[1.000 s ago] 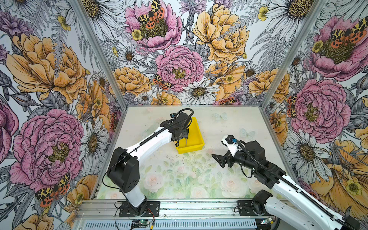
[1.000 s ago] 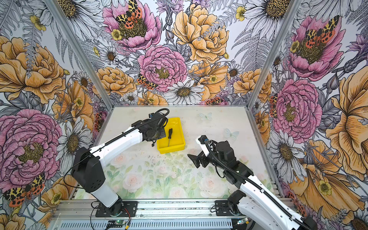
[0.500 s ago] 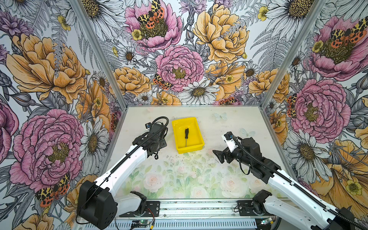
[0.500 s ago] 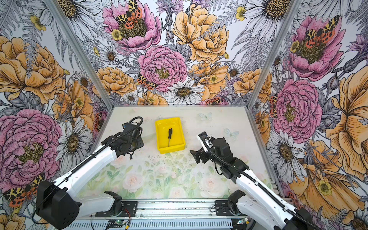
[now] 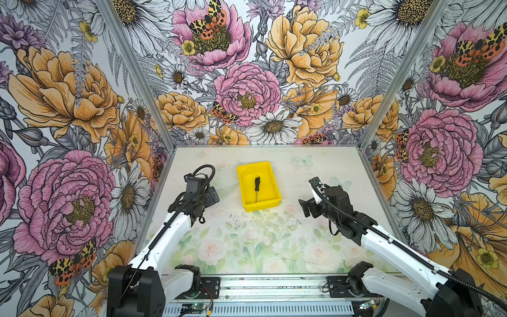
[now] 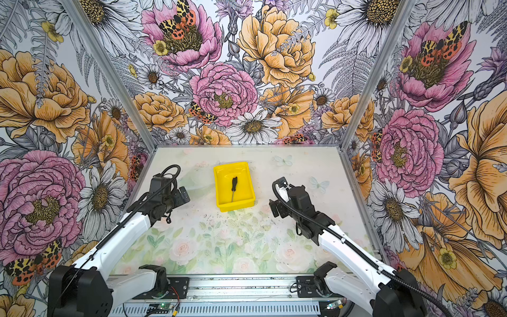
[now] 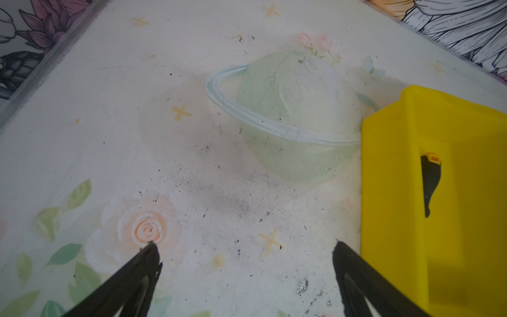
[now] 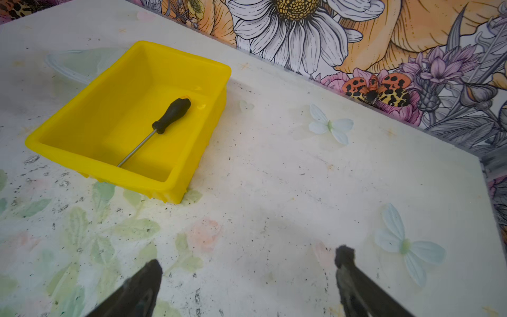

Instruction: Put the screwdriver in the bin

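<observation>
L pincer spread, empty; screwdriver in bin.

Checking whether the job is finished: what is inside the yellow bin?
Only the screwdriver lies inside the bin, flat on its floor, handle toward the far end. The strip of floor beneath it is covered; nothing else shows.

Glossy plastic bin; screwdriver handle seemingly matt.

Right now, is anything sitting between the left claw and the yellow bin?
Nothing but bare tabletop: the left wrist view shows only its speckled print between the open left gripper and the bin.
</observation>
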### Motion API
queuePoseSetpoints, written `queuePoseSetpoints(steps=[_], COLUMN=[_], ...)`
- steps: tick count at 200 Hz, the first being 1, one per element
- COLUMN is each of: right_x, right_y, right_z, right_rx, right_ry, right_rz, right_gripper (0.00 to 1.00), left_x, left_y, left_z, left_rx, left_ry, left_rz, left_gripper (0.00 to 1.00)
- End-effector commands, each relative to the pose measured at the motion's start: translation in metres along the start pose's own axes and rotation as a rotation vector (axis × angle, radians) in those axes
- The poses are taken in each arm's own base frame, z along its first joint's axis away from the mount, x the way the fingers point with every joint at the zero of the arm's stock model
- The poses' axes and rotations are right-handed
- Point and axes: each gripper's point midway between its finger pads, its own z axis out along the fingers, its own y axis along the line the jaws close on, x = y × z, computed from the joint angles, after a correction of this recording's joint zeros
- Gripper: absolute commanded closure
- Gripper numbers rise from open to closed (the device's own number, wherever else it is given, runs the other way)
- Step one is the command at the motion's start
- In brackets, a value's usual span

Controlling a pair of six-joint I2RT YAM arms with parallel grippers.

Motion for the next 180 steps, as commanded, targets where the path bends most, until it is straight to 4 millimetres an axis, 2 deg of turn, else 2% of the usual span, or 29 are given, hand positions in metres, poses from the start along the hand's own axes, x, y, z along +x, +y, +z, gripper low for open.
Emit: queuePoseSetpoints(steps=[1, 36, 55, 89, 115, 150, 180], right_x=[0.000, 0.018, 0.019, 0.022, 0.046, 0.077, 0.067], right_y=[-0.026, -0.059, -0.079, -0.106, -0.130, -0.150, -0.154], right_z=[0.000, 0.000, -0.001, 0.007, 0.013, 0.014, 0.023], right_rx=[0.129, 0.267, 0.309, 0.333, 0.402, 0.477, 0.444], right_ry=[-0.041, -0.107, -0.124, -0.118, -0.060, -0.060, -0.112], right_rz=[0.032, 0.150, 0.210, 0.255, 0.290, 0.361, 0.328], right_gripper=[0.01, 0.00, 0.00, 0.01, 0.00, 0.00, 0.01], left_x=[-0.030, -0.042, -0.046, -0.045, -0.045, -0.039, -0.037], left_y=[0.007, 0.034, 0.042, 0.048, 0.047, 0.048, 0.051], left_z=[-0.009, -0.012, -0.015, -0.002, 0.008, 0.018, 0.023], left_rx=[-0.007, -0.113, -0.130, -0.125, -0.092, -0.058, -0.057], left_ry=[-0.154, -0.295, -0.360, -0.366, -0.378, -0.421, -0.445], left_rz=[0.002, -0.023, -0.028, 0.012, 0.053, 0.085, 0.082], left_gripper=[0.01, 0.01, 0.01, 0.01, 0.01, 0.01, 0.01])
